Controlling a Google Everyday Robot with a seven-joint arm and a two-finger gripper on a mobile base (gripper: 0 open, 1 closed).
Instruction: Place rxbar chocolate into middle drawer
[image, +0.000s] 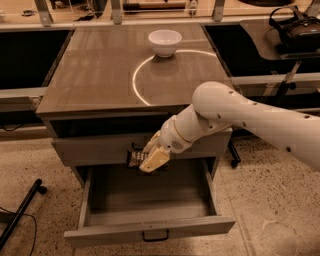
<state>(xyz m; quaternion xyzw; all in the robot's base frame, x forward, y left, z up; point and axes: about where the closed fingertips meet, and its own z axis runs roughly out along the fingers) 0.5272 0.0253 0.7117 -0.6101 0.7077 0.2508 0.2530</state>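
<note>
Your gripper (148, 161) hangs in front of the cabinet, just over the back of the open middle drawer (125, 232), and its tan fingers (156, 159) are pinched on the rxbar chocolate (134, 158). The bar sticks out of the grip toward 9 o'clock, held in the air above the drawer's floor and against the lower edge of the upper drawer front (95, 149). It has not touched down inside.

The bar reads as a small, flat, dark brown-black strip with a few pale marks on the wrapper. You cannot make out any lettering on it.

At 6 o'clock from the gripper the drawer is pulled well out, with its small dark handle (155, 235) on the front edge. From 2 o'clock the white arm (235, 112) comes in, crossing the cabinet's right front corner and covering part of the upper front.

At 12 o'clock lies the brown cabinet top (95, 75), with a white ring (136, 82) marked on it and a white bowl (165, 42) at its far edge, well apart from the gripper. Out at 1 o'clock a dark headset (296, 27) rests on a side table. At 8 o'clock a black stand leg (20, 215) lies on the speckled floor (40, 155).
</note>
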